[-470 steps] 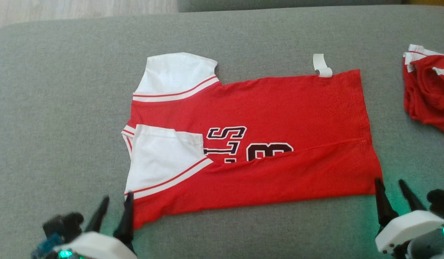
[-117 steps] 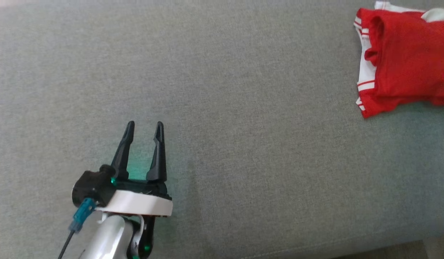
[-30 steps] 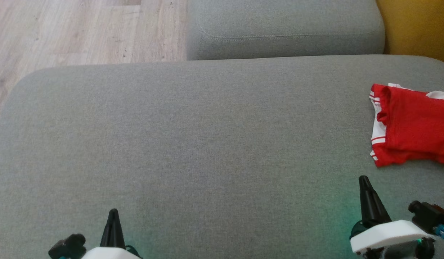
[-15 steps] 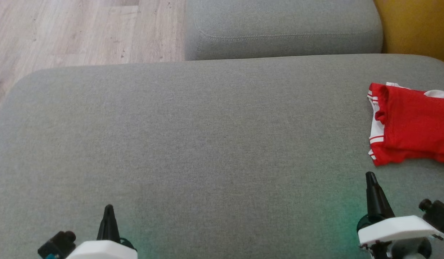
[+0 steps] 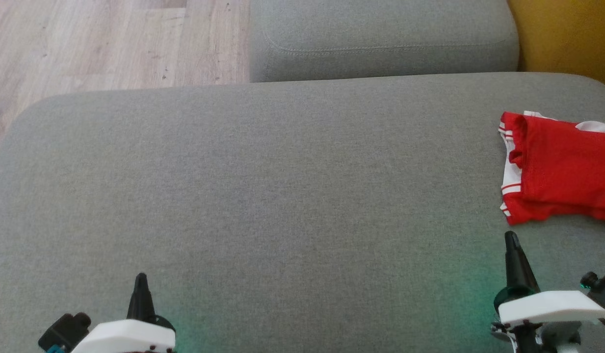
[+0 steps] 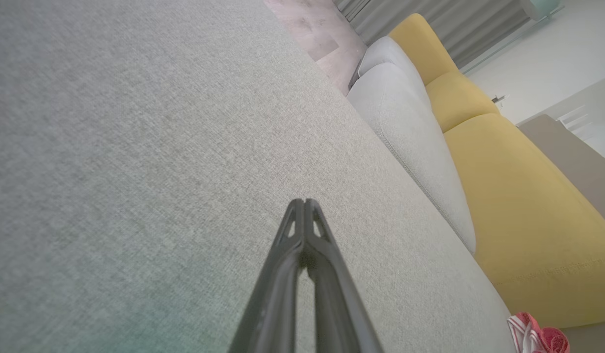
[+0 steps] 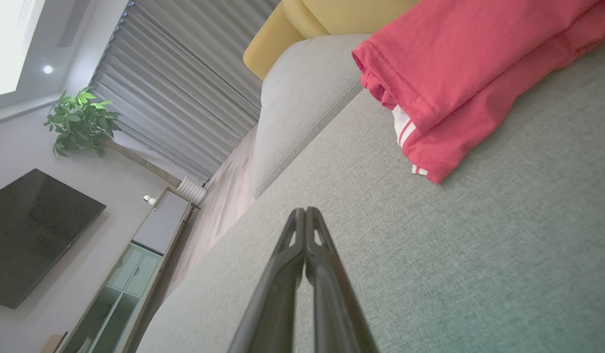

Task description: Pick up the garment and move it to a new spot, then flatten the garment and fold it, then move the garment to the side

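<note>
**Folded garment set aside, both claws empty**

At 7 o'clock in the head view, the left gripper (image 5: 141,280) hovers over the grey cushion (image 5: 282,171), its fingers pressed together on nothing. At 5 o'clock, the right gripper (image 5: 512,239) is likewise closed and empty, near the garment (image 5: 560,171) but apart from it. The red garment lies folded at 3 o'clock, at the cushion's right end. The last step, moving it aside, looks done. The next move likely calls only for keeping both arms clear of the fold.
</note>
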